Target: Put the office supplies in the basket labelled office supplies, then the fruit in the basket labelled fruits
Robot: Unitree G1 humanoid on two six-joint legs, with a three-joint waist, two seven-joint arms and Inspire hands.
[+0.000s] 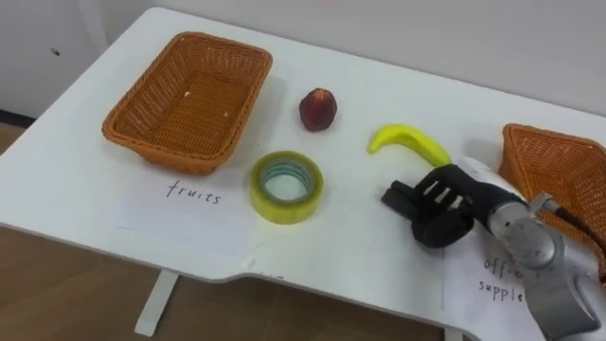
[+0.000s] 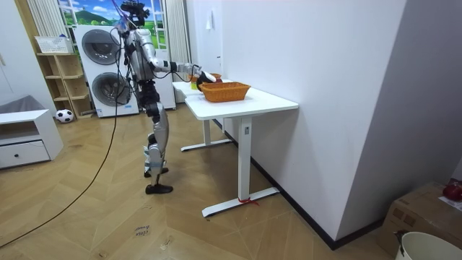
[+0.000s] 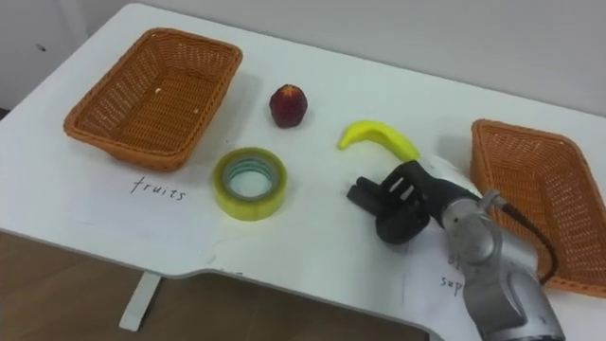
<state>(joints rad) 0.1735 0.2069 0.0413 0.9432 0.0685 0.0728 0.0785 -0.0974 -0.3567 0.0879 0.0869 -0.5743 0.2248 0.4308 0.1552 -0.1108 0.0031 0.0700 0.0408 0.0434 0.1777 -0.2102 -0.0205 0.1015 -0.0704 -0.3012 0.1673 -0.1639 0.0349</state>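
Observation:
On the white table (image 1: 379, 76), a yellow tape roll (image 1: 260, 194) lies flat near the front middle. A red peach (image 1: 318, 109) sits behind it, and a yellow banana (image 1: 407, 140) lies to its right. My right hand (image 1: 445, 204), black, hovers low over the table just in front of the banana. Its fingers reach left, closed on a small black object. The wicker basket (image 1: 123, 128) at the left has a paper label reading "fruits" and is empty. A second wicker basket (image 1: 549, 142) stands at the right, partly cut off by the view's edge.
A paper label (image 1: 497, 275) for office supplies lies under my right forearm. The table's front edge runs close below the tape roll. In the room view I stand at the table's end beside a wall, with washing machines (image 2: 101, 50) behind me.

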